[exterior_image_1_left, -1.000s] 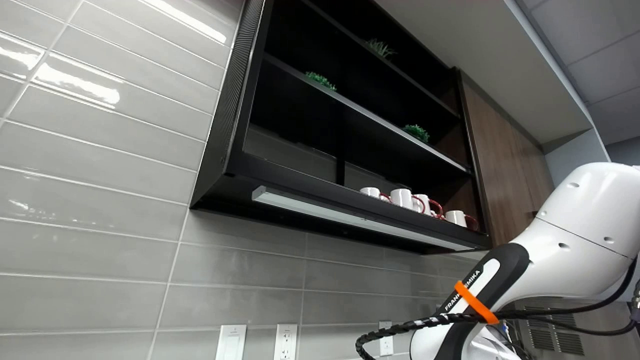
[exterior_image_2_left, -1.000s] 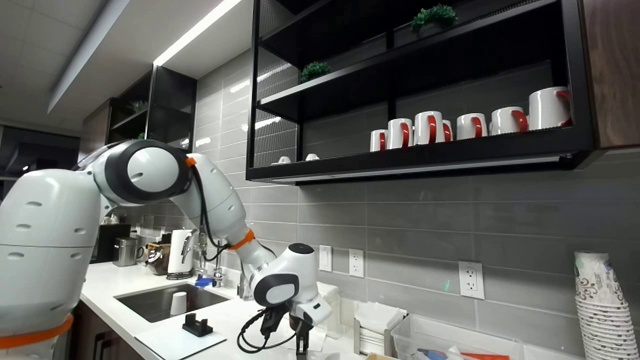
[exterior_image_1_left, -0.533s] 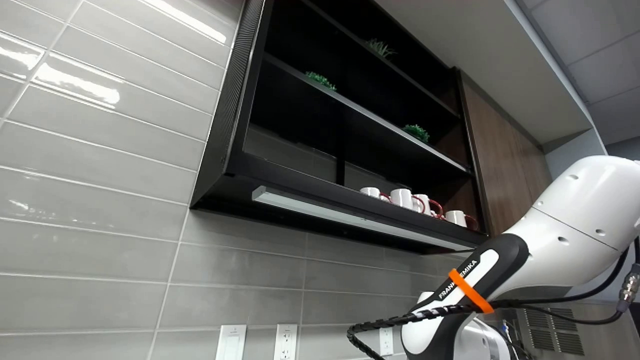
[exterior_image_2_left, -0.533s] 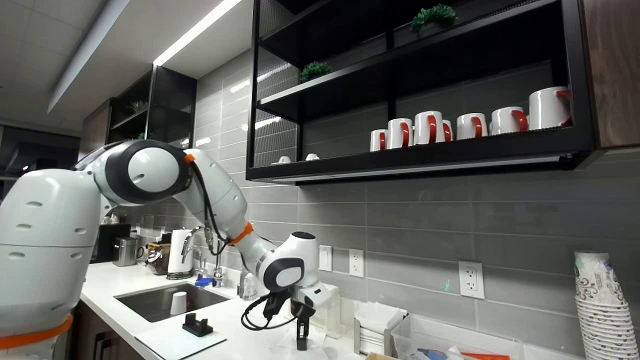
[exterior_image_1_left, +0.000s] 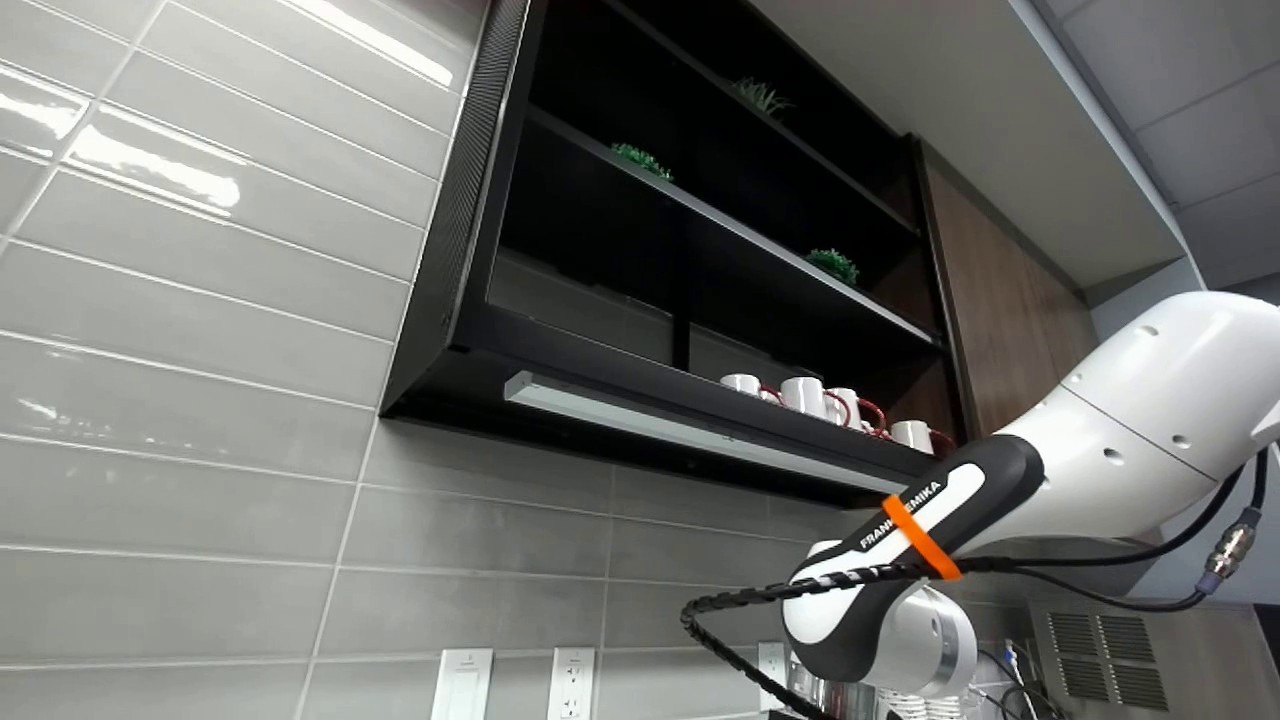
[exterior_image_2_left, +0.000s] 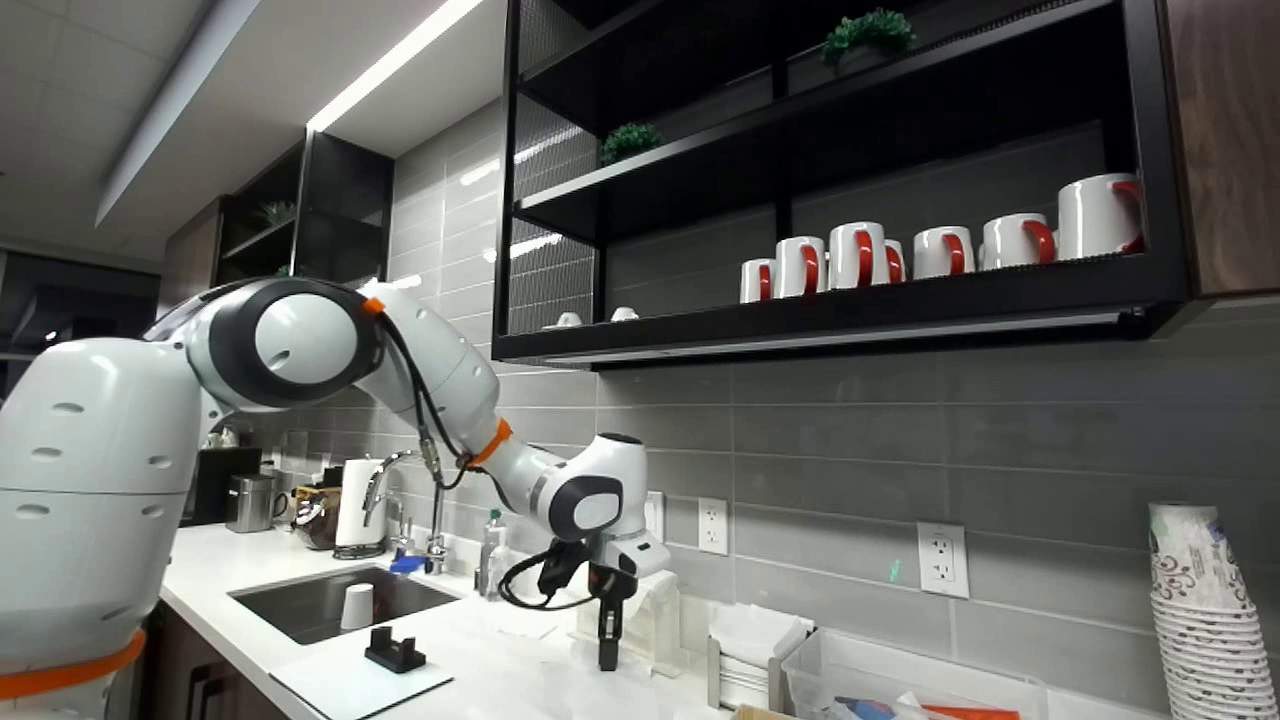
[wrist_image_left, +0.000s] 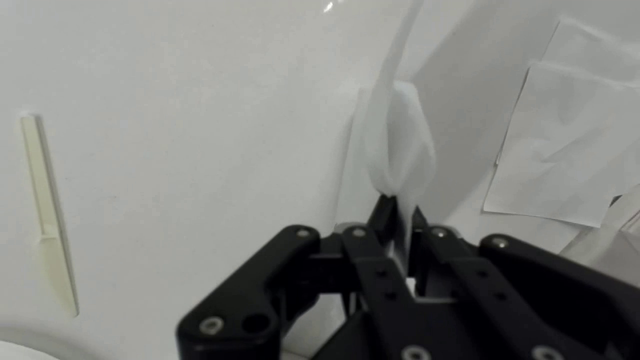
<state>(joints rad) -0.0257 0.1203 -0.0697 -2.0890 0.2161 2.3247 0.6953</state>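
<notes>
My gripper (wrist_image_left: 403, 216) points down over the white counter (wrist_image_left: 200, 150). Its two black fingertips are close together, with a thin, crumpled white sheet (wrist_image_left: 400, 135) pinched between them. The sheet sticks up past the tips in the wrist view; whether it is paper or film I cannot tell. In an exterior view the gripper (exterior_image_2_left: 608, 655) hangs a little above the counter, and the sheet is hard to make out there. A pale plastic knife (wrist_image_left: 47, 215) lies to the left in the wrist view. Flat white napkins (wrist_image_left: 570, 145) lie to the right.
A napkin holder (exterior_image_2_left: 714, 672) and a clear bin (exterior_image_2_left: 815, 690) stand right of the gripper, by the tiled wall. A cup stack (exterior_image_2_left: 1205, 640) is farther right. A black stand (exterior_image_2_left: 395, 652) and sink (exterior_image_2_left: 265, 610) are left. A shelf with mugs (exterior_image_2_left: 857, 255) hangs above.
My gripper has risen from near the counter in an exterior view. The arm's forearm has moved up and left in an exterior view. The fingers appear to stay shut.
</notes>
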